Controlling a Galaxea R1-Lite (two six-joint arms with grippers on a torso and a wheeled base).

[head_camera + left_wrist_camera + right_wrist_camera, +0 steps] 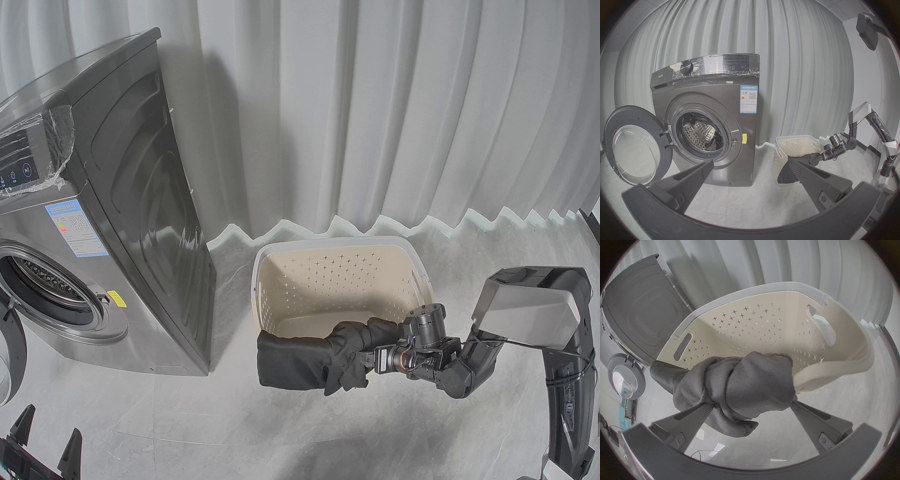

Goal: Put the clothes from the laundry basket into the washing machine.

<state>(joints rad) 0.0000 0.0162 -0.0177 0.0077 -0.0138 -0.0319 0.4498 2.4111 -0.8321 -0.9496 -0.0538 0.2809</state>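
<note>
While between the right fingers (818, 424), dark garment (306, 361) lengthwise toward the washing machine (137, 206).

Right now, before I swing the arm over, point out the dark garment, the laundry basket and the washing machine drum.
dark garment (294, 365), head view, the flat part hanging at the basket's near side.
laundry basket (337, 240), head view, its far rim.
washing machine drum (703, 128), left wrist view, the perforated metal wall inside.
</note>
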